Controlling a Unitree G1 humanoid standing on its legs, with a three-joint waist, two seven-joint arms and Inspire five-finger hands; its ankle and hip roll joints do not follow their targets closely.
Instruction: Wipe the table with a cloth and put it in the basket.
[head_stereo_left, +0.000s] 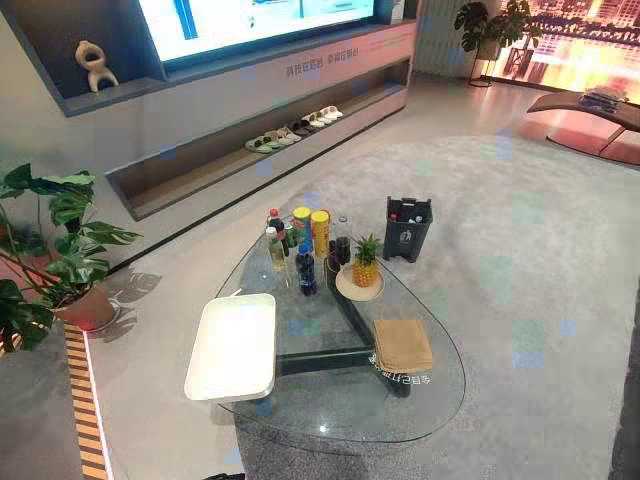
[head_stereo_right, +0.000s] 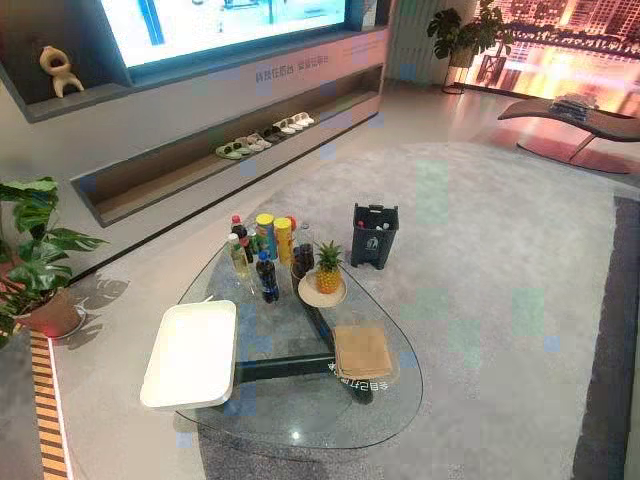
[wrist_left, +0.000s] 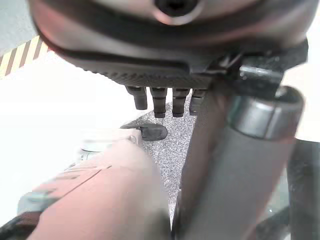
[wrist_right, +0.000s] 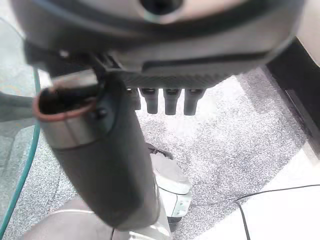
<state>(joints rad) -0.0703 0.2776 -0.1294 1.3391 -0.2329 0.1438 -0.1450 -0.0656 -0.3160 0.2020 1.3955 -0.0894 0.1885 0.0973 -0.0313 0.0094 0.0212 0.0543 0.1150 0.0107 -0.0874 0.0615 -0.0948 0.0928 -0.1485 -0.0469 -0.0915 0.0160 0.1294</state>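
Now, step: you are standing back from the glass table (head_stereo_left: 330, 405) and the wiping is not yet begun; by my reading you are heading into the first reach for the cloth
Cloth: the tan cloth (head_stereo_left: 402, 345) is lying folded flat on the near right part of the glass, well apart from both hands
Basket: the white basket (head_stereo_left: 235, 345) is sitting empty at the table's left side, seemingly overhanging the glass rim, with bare glass between it and the cloth
Left hand: your left hand (wrist_left: 159, 102) is hanging over the floor, fingers pointing down loosely straight and gripping nothing
Right hand: your right hand (wrist_right: 170, 102) is hanging over the grey carpet beside the glass edge, fingers likewise relaxed and carrying nothing
Clutter: bottles and cans (head_stereo_left: 300, 245) are standing at the far end, and a pineapple (head_stereo_left: 365, 262) is sitting near the cloth's far side
Next move: you are probably needing to close in, bring the right hand down onto the cloth, then sweep it over the bare glass while keeping clear of the pineapple and bottles
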